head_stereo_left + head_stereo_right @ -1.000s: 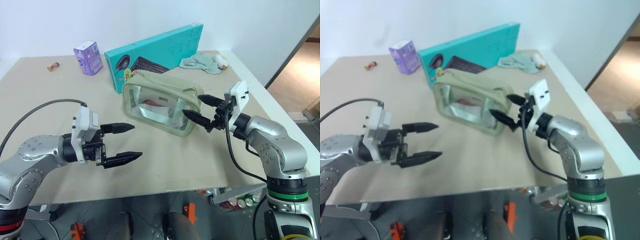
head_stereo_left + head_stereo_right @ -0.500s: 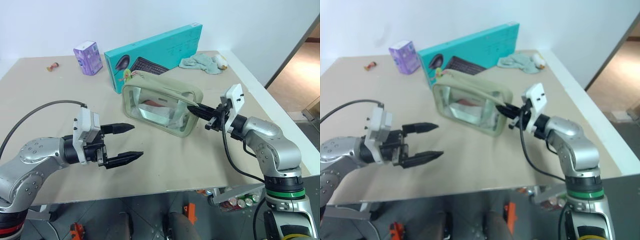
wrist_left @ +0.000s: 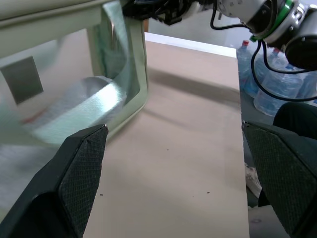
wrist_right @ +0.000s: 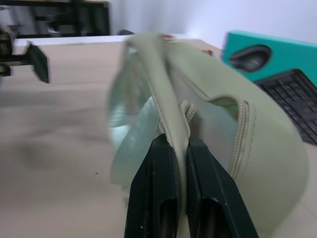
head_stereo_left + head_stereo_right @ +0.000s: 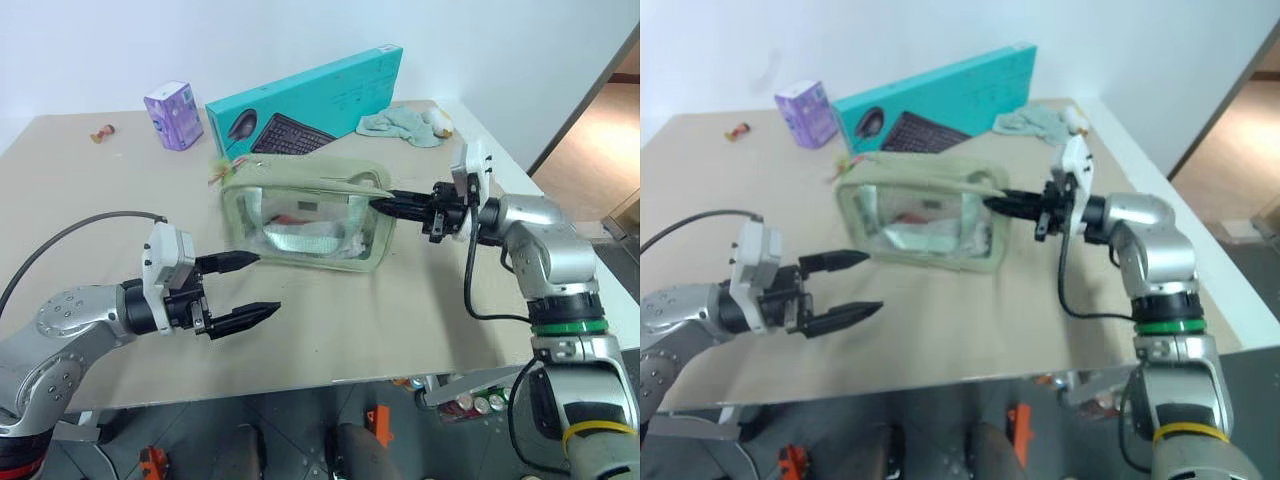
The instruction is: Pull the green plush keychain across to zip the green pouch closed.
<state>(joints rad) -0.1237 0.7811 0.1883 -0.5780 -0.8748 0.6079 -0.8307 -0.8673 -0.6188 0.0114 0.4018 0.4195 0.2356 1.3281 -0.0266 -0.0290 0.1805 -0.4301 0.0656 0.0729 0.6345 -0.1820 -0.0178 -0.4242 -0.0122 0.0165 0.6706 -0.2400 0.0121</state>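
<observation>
The green pouch (image 5: 305, 215) sits near the middle of the tabletop (image 5: 400, 310), just in front of the long teal keyboard box (image 5: 310, 100), its clear side panel facing the robot and its long top zipper partly open at the right-hand end. The right end effector (image 5: 383, 204) reaches in level from the right, its two black fingers pressed together on the fabric strip at the pouch's upper right corner; from the right wrist the strip shows pinched between the fingers (image 4: 163, 198), right beside the zipper's end. The green plush keychain (image 5: 219, 170) shows as a small blurred bright green shape at the pouch's far left upper corner, over the tabletop beside the keyboard box. The left end effector (image 5: 248, 288) hovers over the tabletop in front of the pouch's left half, fingers spread wide and holding nothing, the upper fingertip near the clear panel. A small purple carton (image 5: 175, 115) stands at the back left, a pale teal cloth (image 5: 400, 125) lies at the back right.
</observation>
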